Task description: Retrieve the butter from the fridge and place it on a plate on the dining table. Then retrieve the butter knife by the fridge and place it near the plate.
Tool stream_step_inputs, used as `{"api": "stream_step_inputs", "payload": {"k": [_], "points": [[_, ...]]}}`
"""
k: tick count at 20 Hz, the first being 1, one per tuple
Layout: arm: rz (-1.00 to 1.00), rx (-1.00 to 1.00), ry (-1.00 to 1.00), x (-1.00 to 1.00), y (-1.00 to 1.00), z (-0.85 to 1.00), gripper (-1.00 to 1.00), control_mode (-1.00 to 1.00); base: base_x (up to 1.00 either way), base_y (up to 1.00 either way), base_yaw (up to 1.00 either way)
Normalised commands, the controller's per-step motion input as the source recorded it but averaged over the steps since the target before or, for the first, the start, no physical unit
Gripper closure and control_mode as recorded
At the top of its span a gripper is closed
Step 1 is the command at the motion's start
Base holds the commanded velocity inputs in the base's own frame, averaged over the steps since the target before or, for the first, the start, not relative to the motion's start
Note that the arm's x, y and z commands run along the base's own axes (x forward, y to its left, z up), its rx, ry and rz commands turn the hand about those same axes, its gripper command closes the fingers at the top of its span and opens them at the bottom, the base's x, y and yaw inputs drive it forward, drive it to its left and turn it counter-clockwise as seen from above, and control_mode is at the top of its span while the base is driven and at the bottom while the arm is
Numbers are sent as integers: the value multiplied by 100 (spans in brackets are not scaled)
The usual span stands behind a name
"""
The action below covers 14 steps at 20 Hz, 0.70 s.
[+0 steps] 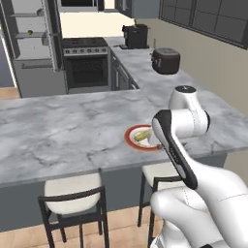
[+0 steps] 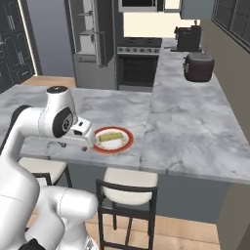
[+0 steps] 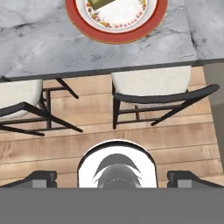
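With the pale yellow butter stick (image 2: pixel 110 136) lying on the red-rimmed white plate (image 2: pixel 125 145), we are holding our gripper (image 2: pixel 86 143) released, knife fetching remaining.

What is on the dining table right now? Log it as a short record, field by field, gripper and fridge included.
butter: lying on the plate
plate: on the dining table, near its front edge, above a stool
dining table: grey-veined marble top
gripper: open, holding nothing, apart from the plate
fridge: door open, shelves showing
stools: two tucked under the table edge
butter knife: not seen on the table
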Motion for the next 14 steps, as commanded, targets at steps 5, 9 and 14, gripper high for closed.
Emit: {"api": "stream_step_inputs", "payload": {"k": [5,9,14], "points": [[0,0,0,0,0,0,-100,100,-35,85,0],[0,0,0,0,0,0,-100,100,-79,89,0],[0,0,0,0,0,0,-100,100,-43,96,0]]}}
